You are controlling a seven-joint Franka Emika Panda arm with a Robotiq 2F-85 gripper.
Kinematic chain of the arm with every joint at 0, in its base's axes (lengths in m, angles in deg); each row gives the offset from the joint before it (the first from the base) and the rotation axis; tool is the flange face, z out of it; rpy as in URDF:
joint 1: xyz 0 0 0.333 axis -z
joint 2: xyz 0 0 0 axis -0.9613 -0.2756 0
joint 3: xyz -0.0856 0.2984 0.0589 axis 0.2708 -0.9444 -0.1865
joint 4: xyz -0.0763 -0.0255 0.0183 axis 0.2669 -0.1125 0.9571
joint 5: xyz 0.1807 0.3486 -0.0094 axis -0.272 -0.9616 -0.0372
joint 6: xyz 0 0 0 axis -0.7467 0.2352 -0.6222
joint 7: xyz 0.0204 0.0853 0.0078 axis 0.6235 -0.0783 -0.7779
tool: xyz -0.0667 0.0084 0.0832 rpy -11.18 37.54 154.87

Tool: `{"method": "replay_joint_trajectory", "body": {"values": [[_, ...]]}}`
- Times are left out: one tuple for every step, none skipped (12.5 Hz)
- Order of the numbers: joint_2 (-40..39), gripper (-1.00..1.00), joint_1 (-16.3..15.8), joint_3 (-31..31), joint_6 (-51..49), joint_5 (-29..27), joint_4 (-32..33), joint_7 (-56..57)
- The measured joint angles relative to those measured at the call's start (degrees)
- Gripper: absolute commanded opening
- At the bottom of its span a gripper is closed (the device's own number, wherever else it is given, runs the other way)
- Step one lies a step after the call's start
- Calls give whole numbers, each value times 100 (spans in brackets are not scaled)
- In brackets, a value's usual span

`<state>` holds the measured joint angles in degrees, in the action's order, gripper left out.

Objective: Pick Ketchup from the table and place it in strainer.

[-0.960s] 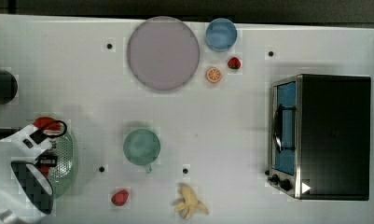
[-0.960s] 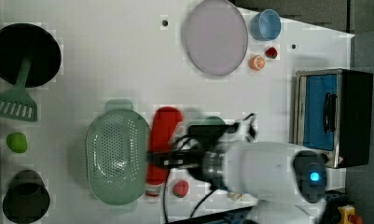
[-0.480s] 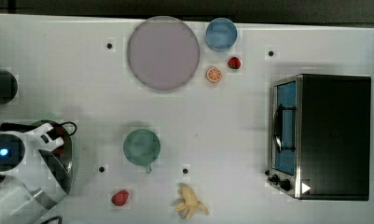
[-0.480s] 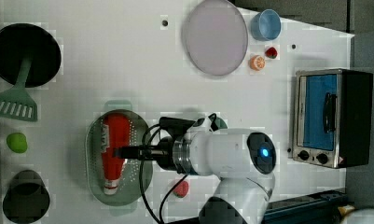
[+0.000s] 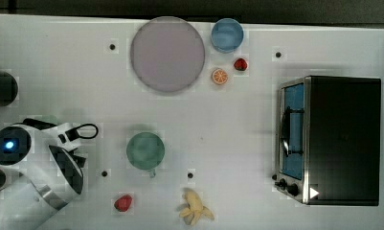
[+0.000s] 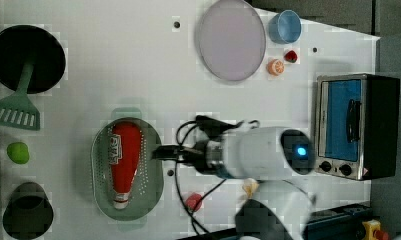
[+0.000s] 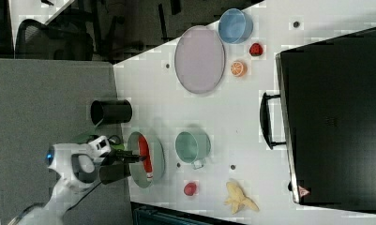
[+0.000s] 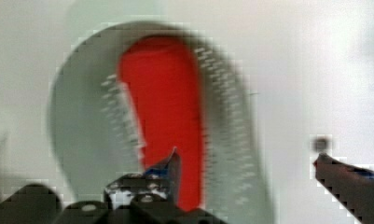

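Ketchup (image 6: 124, 161) lying flat inside strainer (image 6: 100, 170), gripper (image 8: 250, 163) spread wide and empty above the strainer's rim, white table (image 6: 113, 65) beneath.

You are working under bright, even overhead light; the white table (image 5: 237, 120) reads almost uniformly pale in the top view, left view and right view. Shadows are soft and short: note the faint grey halo beside the green cup (image 5: 145, 150) and the darker band along the toaster oven (image 5: 340, 139). The oven's glass door (image 6: 342, 126) returns a blue sheen. All three fixed views show blocky compression, with pale squares around small items near the cup. In the wrist view, the ketchup bottle (image 8: 168, 121) and strainer (image 8: 82, 126) are smeared by motion blur, and the table there is washed out.
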<state>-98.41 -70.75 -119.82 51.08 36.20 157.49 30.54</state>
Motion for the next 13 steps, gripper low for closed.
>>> {"method": "replay_joint_trajectory", "body": {"values": [[386,100,112,8,-297,10,11,-80],[776,100,286,-20,-627,14,-34,-91],[1197,100,456,6,-892,13,-67,-98],[1587,100,620,56,-1077,-21,-134,-102],[1929,100,799,98,-1385,-97,-257,-112],[2271,100,924,238,-1617,-95,-380,-130],[2606,100,998,487,-1888,-100,-470,-131],[2861,100,1072,764,-2100,-136,-582,-131],[3037,100,1163,1044,-2298,-237,-727,-135],[3148,100,1227,1385,-2419,-280,-828,-146],[3210,100,1286,1737,-2631,-319,-906,-148],[3215,100,1318,2105,-2866,-341,-1007,-150],[3182,100,1412,2367,-3056,-372,-1125,-150]]}}
